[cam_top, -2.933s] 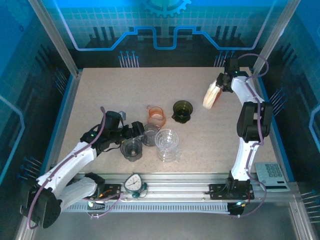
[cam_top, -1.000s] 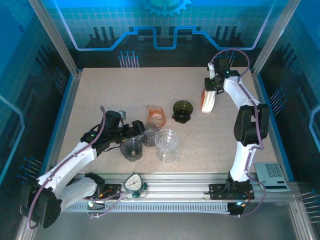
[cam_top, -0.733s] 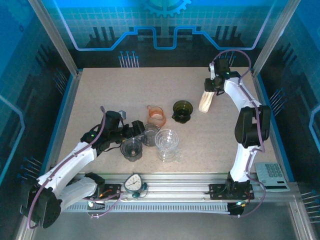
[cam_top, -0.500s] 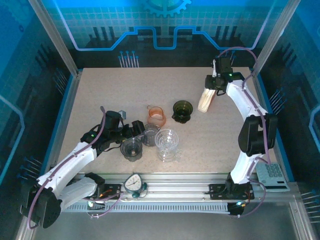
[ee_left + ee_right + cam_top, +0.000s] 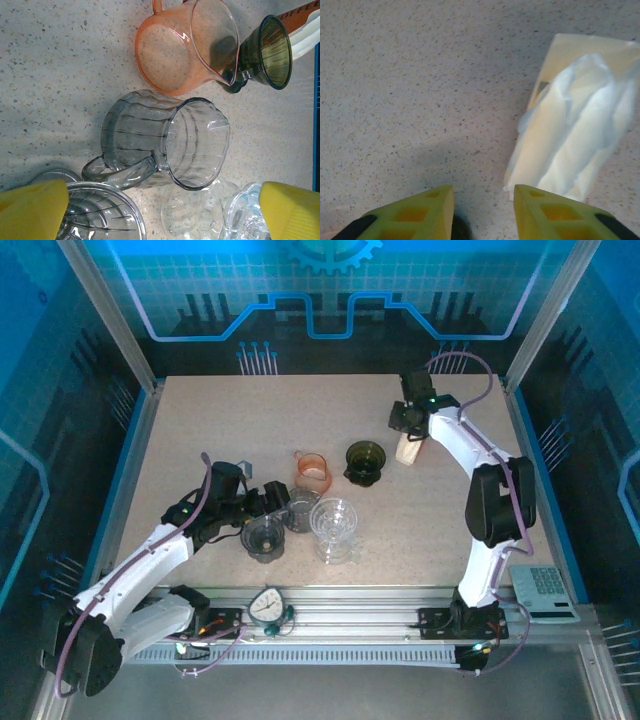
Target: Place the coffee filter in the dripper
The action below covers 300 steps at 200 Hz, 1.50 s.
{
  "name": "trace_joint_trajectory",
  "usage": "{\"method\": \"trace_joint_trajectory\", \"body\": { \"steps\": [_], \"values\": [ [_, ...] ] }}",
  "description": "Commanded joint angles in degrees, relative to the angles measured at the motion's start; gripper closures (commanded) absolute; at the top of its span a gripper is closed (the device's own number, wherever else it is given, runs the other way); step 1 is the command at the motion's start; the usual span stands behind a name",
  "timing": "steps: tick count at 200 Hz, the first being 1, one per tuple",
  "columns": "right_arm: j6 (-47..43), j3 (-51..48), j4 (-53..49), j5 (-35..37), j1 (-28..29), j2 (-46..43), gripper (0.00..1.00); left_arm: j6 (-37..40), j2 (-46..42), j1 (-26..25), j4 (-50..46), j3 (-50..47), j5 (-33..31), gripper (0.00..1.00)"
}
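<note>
We count five vessels on the table [image 5: 200, 430]: one orange cup [image 5: 312, 470], one dark green dripper [image 5: 364, 461], one grey glass jug [image 5: 300, 508] with a single handle, one darker glass dripper [image 5: 263, 537] and one clear glass dripper [image 5: 333, 528]. That makes three drippers, one cup and one jug. We find one pack of coffee filters [image 5: 408, 448], but we cannot tell how many sheets it holds. By the front rail we see one round dial [image 5: 268, 606] and one keypad [image 5: 545, 590]. We count two arms, the left arm [image 5: 140, 565] and the right arm [image 5: 495, 500].
</note>
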Motion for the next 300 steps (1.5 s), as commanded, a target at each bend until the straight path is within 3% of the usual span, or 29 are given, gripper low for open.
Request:
{"method": "trace_joint_trajectory", "body": {
  "steps": [1, 46, 147, 300],
  "values": [
    [-0.8, 2.1, 2.7, -4.3, 1.6, 1.7, 0.57, 1.5, 0.2, -0.1, 0.5, 0.0, 1.6, 0.01],
    [-1.0, 5.9, 4.1, -7.8, 2.8, 5.9, 0.52, 1.7, 0.4, 0.2, 0.8, -0.2, 1.9, 0.01],
    [-0.8, 16.7, -8.2, 1.0, 2.8, 14.3, 0.52, 1.5, -0.3, 0.7, 0.7, -0.7, 1.9, 0.01],
    [-3.8, 7.7, -7.6, 4.5, 1.7, 9.4, 0.53, 0.9, -1.0, 1.1, 0.7, -1.4, 2.0, 0.01]
  ]
}}
